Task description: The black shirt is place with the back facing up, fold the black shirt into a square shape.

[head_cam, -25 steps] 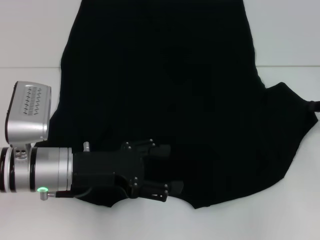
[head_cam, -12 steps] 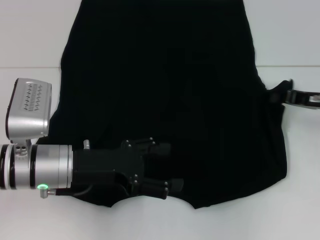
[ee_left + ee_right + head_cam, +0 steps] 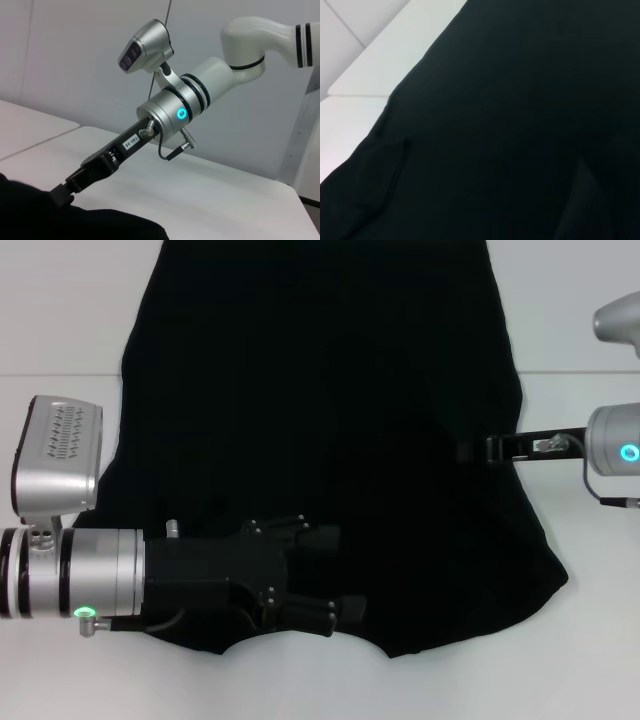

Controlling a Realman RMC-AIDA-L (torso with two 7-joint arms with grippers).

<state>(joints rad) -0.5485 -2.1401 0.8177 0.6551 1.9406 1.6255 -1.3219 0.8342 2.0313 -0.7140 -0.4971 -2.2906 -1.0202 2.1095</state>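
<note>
left gripper (image 3: 330,575) nearest, lying on the near hem area of the black shirt (image 3: 320,410), fingers parted wide, nothing seen pinched. shirt spread flat on white table (image 3: 60,330), long axis running away from the robot. right gripper (image 3: 468,451) farther off at the right side edge, reaching inward over the cloth; cannot tell whether parted or closed on fabric

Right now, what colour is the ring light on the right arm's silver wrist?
Cyan-blue, glowing on the silver wrist; the left wrist view shows it best.
</note>
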